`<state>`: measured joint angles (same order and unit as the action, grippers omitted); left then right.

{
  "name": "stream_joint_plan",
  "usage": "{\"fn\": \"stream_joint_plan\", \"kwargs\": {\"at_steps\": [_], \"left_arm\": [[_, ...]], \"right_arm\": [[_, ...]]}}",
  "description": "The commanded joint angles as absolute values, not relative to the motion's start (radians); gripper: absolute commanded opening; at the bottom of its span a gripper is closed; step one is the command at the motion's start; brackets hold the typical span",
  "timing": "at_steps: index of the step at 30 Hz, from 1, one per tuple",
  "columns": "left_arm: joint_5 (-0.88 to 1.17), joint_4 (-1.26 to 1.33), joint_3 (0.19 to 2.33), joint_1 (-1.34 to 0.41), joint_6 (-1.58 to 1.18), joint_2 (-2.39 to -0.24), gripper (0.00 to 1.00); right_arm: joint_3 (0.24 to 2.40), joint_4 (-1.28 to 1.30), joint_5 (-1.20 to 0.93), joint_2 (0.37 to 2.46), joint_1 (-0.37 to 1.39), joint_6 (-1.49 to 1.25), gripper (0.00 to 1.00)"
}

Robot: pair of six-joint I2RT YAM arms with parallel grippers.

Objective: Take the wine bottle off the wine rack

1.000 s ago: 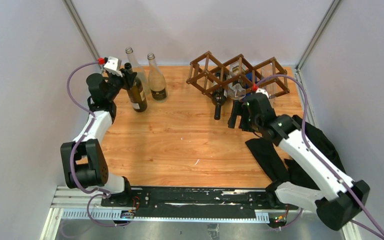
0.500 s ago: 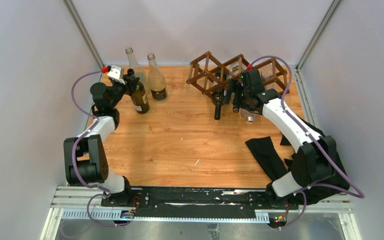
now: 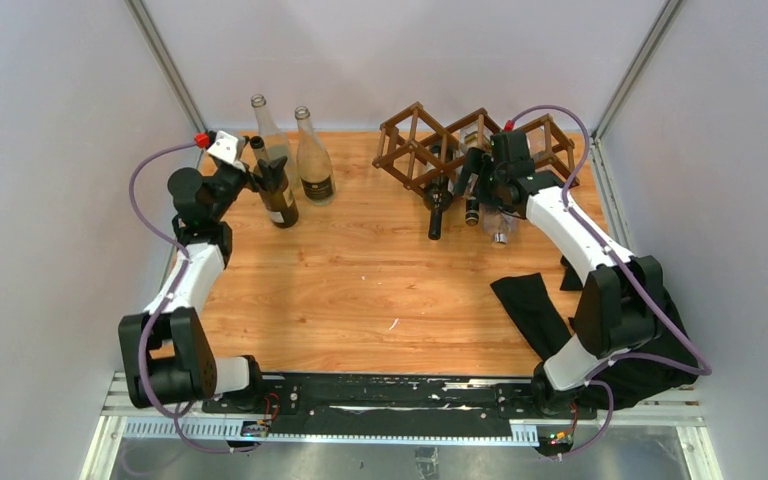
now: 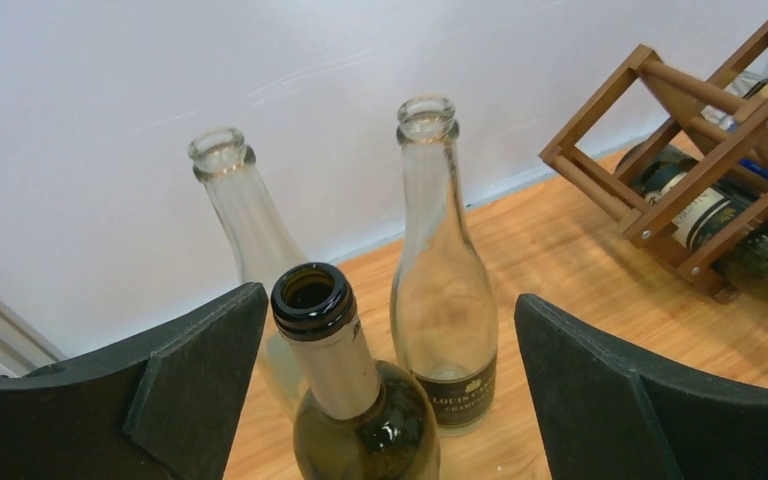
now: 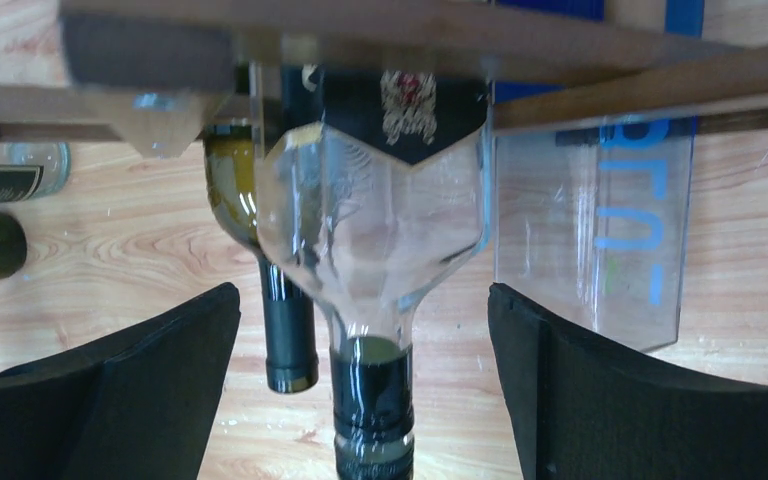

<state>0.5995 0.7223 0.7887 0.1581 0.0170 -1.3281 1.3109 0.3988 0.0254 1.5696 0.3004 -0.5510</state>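
Task's thing: a clear wine bottle (image 5: pixel 370 230) with a dark-capped neck lies in a cell of the wine rack (image 3: pixel 430 140) at the rear right of the tabletop (image 3: pixel 360 280).
Neighbours: a green bottle (image 5: pixel 285 330) lies just to one side of it in the rack and a square clear bottle (image 5: pixel 600 230) with blue lettering to the other.
Right end effector (image 5: pixel 362 295): open; its fingers (image 5: pixel 140 400) stand either side of the clear bottle's neck and touch nothing.
Left end effector (image 4: pixel 390 300): open, spread around the neck of a dark bottle (image 4: pixel 335 350) that stands upright at the rear left, with two empty clear bottles (image 4: pixel 440 300) just behind it.
Key relation: the bottle sits straight ahead of the right end effector, with its neck between the fingers and its shoulder further in, under the rack's sticks.
Long axis: front to back, with the neck pointing out of the rack toward the arm.
Nearer arm: the right one; the left arm is well apart from the rack.
Step in hand: probably lining up to grip the neck.
Next move: close on the neck, then draw back along the bottle's axis.
Risk: a skewed pull could snag the rack or nudge the green bottle.
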Motion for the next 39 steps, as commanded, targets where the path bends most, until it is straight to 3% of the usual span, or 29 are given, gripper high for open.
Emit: {"fn": "stream_joint_plan", "kwargs": {"at_steps": [1, 11, 14, 19, 26, 29, 39], "left_arm": [[0.637, 0.508, 0.837, 0.165, 0.087, -1.233, 1.00], [0.794, -0.165, 1.024, 0.164, 0.268, -1.130, 1.00], [0.816, -0.243, 1.033, 0.164, 0.313, -1.107, 1.00], [0.908, -0.347, 1.047, 0.164, 0.321, -1.085, 1.00], [0.949, -0.379, 0.982, 0.141, 0.330, -1.034, 0.98], [0.919, -0.406, 0.972, 0.107, 0.347, -1.019, 0.97], [0.850, -0.405, 0.907, -0.052, 0.352, -0.992, 0.95]], "right_arm": [[1.362, 0.354, 0.017, 1.617, 0.262, -0.536, 0.97], [1.379, 0.250, -0.058, 1.692, 0.224, -0.590, 0.91], [1.368, 0.221, -0.094, 1.708, 0.214, -0.610, 0.85], [1.322, 0.187, -0.131, 1.687, 0.207, -0.636, 0.61], [1.201, 0.134, -0.159, 1.558, 0.207, -0.661, 0.12], [1.153, 0.123, -0.182, 1.507, 0.210, -0.671, 0.02], [0.909, 0.118, -0.223, 1.224, 0.258, -0.712, 0.00]]}}
